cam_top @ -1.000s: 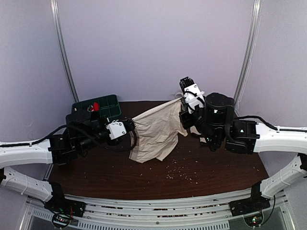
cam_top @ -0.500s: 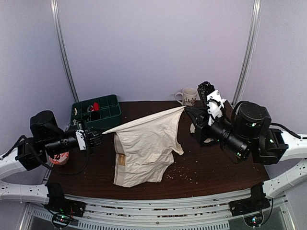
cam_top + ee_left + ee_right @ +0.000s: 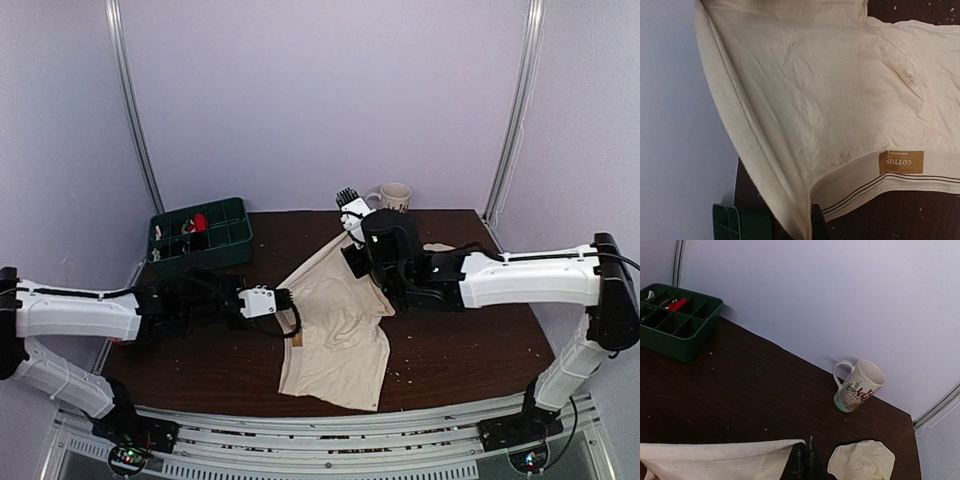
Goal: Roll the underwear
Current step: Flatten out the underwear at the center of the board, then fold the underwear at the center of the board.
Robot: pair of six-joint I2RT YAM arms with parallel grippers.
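Observation:
The cream cotton underwear hangs spread between my two grippers, its lower part lying on the dark table. My left gripper is shut on the waistband's left corner; the left wrist view shows the striped waistband with its brown label and the cloth pinched at the bottom edge. My right gripper is shut on the far upper corner, and the right wrist view shows the cloth clamped at its fingertips.
A green compartment tray stands at the back left. A patterned mug stands at the back edge. Another cream cloth lies right of the right gripper. Crumbs dot the table.
Both arms have swung inward and lowered. The underwear, stretched high and wide half a second ago, now hangs lower with its bottom part lying on the table.

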